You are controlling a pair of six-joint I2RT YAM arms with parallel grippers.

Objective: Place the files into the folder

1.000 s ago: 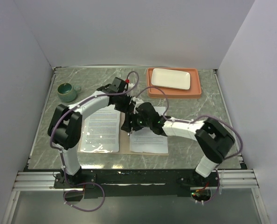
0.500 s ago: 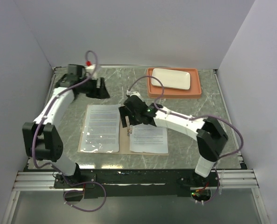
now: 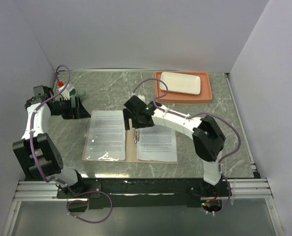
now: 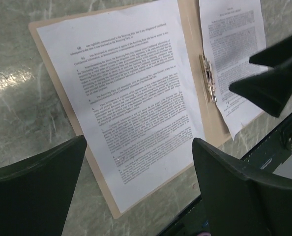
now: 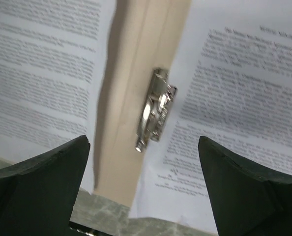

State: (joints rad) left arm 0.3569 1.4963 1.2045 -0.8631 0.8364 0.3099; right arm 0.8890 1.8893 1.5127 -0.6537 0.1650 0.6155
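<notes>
Hanging with its jaws spread wide and holding nothing, the right gripper [image 5: 143,142] was above the far end of the centre crease of the thin tan-brown cardboard folder [image 3: 131,153]. A small silver metal clip [image 5: 155,110] showed between its fingers in the wrist view. The folder lay opened flat on the grey-green marbled table [image 3: 210,132]. The left gripper [image 4: 139,147], equally wide and empty, hung off beside the folder's far left corner, clear of it.

The files [image 4: 136,98], white paper sheets of dense black text, lay inside the folder. The glossy sleeved sheet [image 3: 106,132] was on the left half and the bare sheet [image 3: 158,145] on the right.

From above, the right gripper covered the bare sheet's far left corner. A green ceramic mug [image 3: 70,90] was mostly hidden behind the left arm. The print was too small to read.

A white rectangular plate [image 3: 180,82] rested in the salmon-orange tray [image 3: 183,99] at the back.
</notes>
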